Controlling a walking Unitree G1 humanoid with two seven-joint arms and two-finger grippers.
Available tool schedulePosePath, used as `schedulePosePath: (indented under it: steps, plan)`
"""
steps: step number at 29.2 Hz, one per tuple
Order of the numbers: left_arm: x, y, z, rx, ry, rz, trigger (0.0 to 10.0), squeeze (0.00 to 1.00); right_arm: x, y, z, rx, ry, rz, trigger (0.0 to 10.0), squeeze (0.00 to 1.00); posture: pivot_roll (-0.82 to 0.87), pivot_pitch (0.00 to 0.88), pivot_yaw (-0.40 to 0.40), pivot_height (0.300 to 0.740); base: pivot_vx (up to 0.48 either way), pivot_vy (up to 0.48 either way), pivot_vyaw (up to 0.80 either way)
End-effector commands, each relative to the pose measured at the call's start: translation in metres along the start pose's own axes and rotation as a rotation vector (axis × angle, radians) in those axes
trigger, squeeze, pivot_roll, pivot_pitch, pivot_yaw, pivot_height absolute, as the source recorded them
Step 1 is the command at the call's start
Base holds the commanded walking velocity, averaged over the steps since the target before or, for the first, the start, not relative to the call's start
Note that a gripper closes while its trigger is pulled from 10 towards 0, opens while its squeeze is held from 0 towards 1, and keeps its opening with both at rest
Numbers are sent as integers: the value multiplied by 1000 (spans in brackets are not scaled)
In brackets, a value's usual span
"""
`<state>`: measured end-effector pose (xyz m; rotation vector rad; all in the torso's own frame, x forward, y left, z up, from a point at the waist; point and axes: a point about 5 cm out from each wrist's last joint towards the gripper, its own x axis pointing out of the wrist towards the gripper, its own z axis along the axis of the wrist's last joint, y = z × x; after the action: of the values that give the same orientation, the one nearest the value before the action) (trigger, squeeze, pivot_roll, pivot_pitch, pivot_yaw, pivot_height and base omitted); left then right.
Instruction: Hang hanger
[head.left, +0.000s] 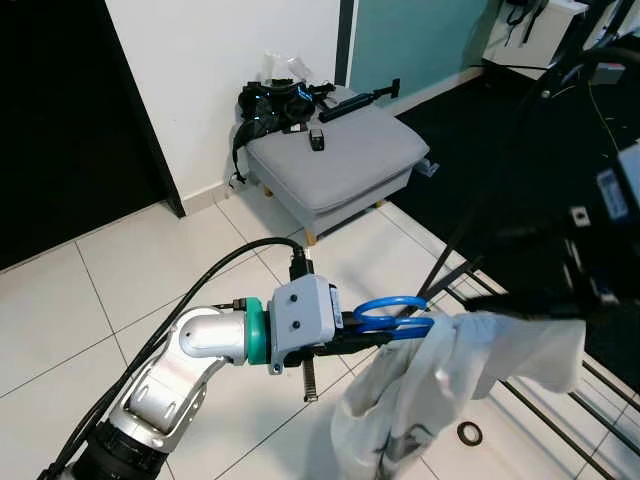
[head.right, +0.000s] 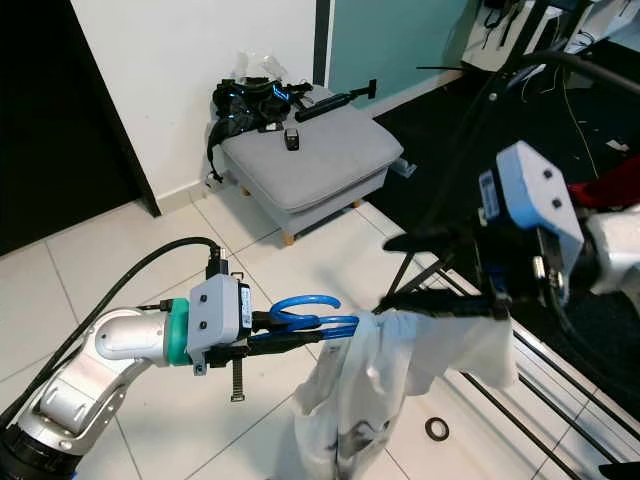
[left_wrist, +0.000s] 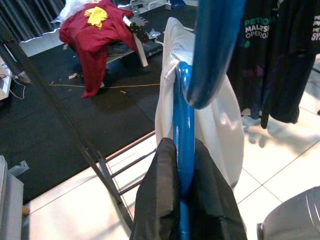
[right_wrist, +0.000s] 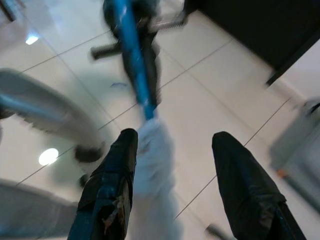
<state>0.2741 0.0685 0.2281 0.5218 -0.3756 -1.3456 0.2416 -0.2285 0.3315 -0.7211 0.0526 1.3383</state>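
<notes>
Our left gripper (head.right: 262, 332) has its 2 fingers clamped on the blue hanger (head.right: 312, 313), which carries a white garment (head.right: 372, 385) over the tiled floor (head.left: 150, 260). Our right gripper (right_wrist: 175, 165) is spread open beside the cloth, seemingly touching one finger.

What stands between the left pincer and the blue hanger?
Nothing visible: the left pincer is already shut on the blue hanger, which carries a white garment. The right pincer is open beside that garment.
</notes>
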Motion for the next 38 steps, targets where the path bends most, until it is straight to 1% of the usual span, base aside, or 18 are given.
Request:
schedulePosePath:
  steps: [1, 4, 11, 13, 14, 15, 18, 23, 24, 25, 26, 27, 28, 30, 33, 38]
  plan:
    - [3, -2, 3, 18, -26, -23, 10000, 0, 5, 8, 1, -4, 14, 74, 10000, 0, -224, 213, 114, 740, 0, 0, 0]
    - [4, -1, 3, 21, -29, -23, 10000, 0, 14, 13, -8, 6, 40, 114, 10000, 0, -218, 213, 112, 740, 0, 0, 0]
    - [4, -1, 6, 23, -36, -22, 10000, 0, 24, 15, -19, -3, 71, 137, 10000, 0, -210, 210, 111, 740, 0, 0, 0]
    - [2, -1, 8, 19, -46, -21, 10000, 0, 31, 13, -31, -35, 127, 126, 10000, 0, -207, 210, 111, 740, 0, 0, 0]
    - [2, -1, 8, 19, -46, -21, 10000, 0, 31, 13, -31, -35, 127, 126, 10000, 0, -207, 210, 111, 740, 0, 0, 0]
    - [2, -2, 10, 19, -49, -23, 10000, 0, 32, 9, -35, -59, 151, 95, 10000, 0, -200, 208, 107, 740, 0, 0, 0]
    - [1, -3, 10, 21, -50, -28, 10000, 0, 33, 4, -39, -98, 188, 59, 10000, 0, -195, 205, 104, 740, 0, 0, 0]
    - [0, -6, 10, 21, -50, -36, 10000, 0, 33, 2, -40, -110, 203, 58, 10000, 0, -194, 202, 103, 740, 0, 0, 0]
    - [0, -6, 10, 20, -49, -37, 10000, 0, 33, 2, -40, -112, 200, 60, 8588, 0, -194, 202, 103, 740, 0, 0, 0]
    - [0, -6, 10, 20, -49, -37, 10000, 0, 33, 2, -40, -112, 200, 60, 8588, 0, -194, 202, 103, 740, 0, 0, 0]
    - [0, -7, 9, 18, -48, -40, 10000, 0, 34, 1, -38, -117, 187, 64, 4196, 0, -196, 201, 102, 740, 0, 0, 0]
    - [0, -7, 9, 18, -48, -40, 10000, 0, 34, 1, -38, -117, 187, 64, 4196, 0, -196, 201, 102, 740, 0, 0, 0]
    - [0, -8, 9, 18, -47, -42, 10000, 0, 34, 1, -38, -115, 177, 70, 0, 0, -197, 201, 102, 740, 0, 0, 0]
    - [0, -8, 9, 17, -47, -42, 10000, 0, 35, 1, -37, -114, 171, 74, 0, 0, -197, 201, 102, 740, 0, 0, 0]
    - [1, -8, 9, 19, -46, -47, 10000, 0, 35, 2, -34, -91, 132, 93, 0, 0, -199, 202, 104, 740, 0, 0, 0]
    - [2, -9, 9, 21, -46, -51, 10000, 0, 35, 3, -34, -85, 121, 106, 0, 0, -199, 202, 104, 740, 0, 0, 0]
